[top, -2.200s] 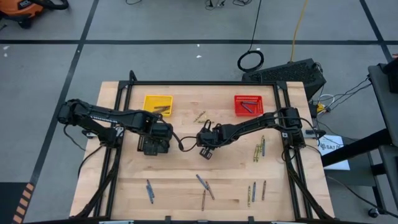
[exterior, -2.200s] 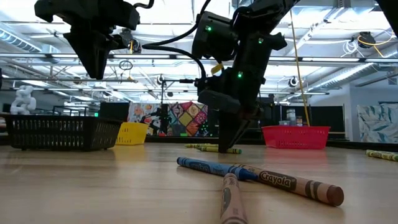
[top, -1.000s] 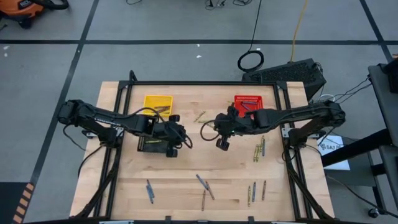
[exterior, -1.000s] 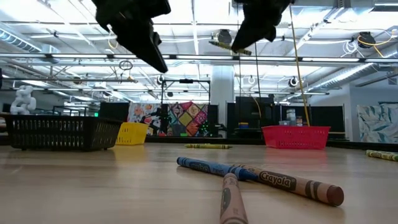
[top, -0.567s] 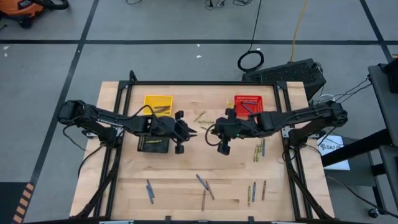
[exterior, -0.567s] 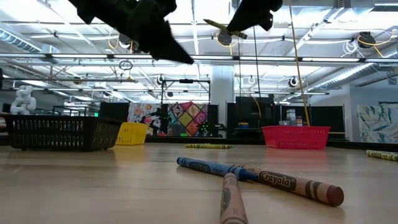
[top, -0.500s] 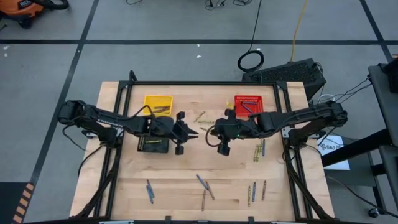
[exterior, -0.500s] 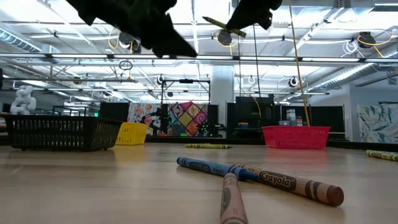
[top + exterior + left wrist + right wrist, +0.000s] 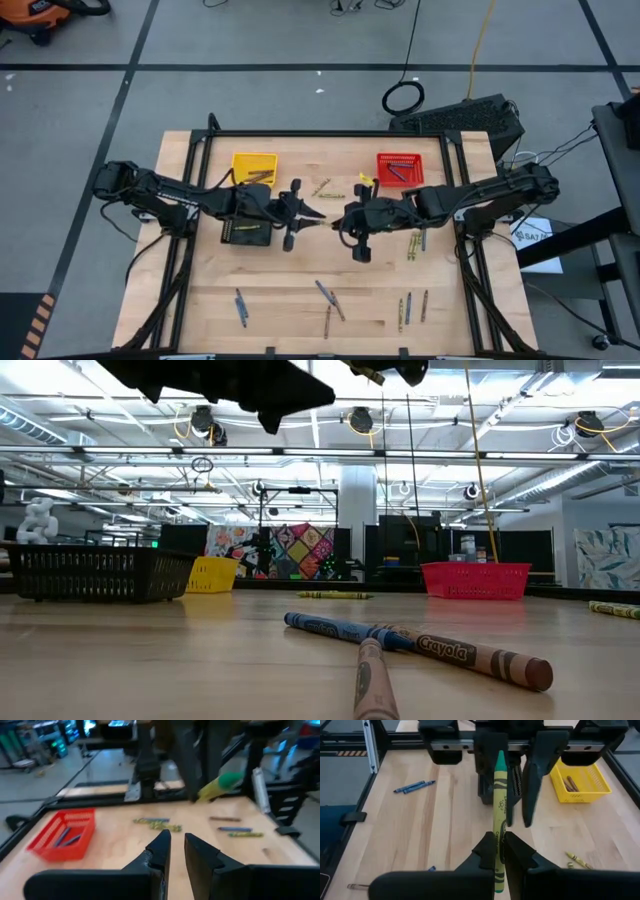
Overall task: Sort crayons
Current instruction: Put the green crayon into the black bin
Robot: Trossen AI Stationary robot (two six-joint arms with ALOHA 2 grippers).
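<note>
Since the earlier frames both arms have closed in toward desk centre and lifted; the right claw [image 9: 498, 851] has carried a yellow-green crayon [image 9: 499, 812] up off the desk to face the left claw [image 9: 175, 851] tip to tip.

Near edge of desk [image 9: 290, 270]: blue crayon [image 9: 335, 630] and brown crayon [image 9: 470, 656] lie crossed, another brown one [image 9: 371, 682] in front of them. High view shows loose crayons along the near side: two blue ones [image 9: 241, 307] near left, three near centre, several [image 9: 412, 308] near right.

Mid-desk, raised: right claw pinched shut on the yellow-green crayon, which sticks out forward from its fingers toward the left claw. Left claw part open, fingers a narrow gap apart, holding nothing, just short of the crayon tip. Black basket [image 9: 95, 574] sits on the left under the left arm.

Right side: small cluster of crayons [image 9: 417, 239] beside the right arm.

Far side: yellow basket [image 9: 253, 168] far left with brown crayons in it, red basket [image 9: 399, 169] far right with blue crayons in it, a few loose yellow-green crayons [image 9: 326, 189] between them.
</note>
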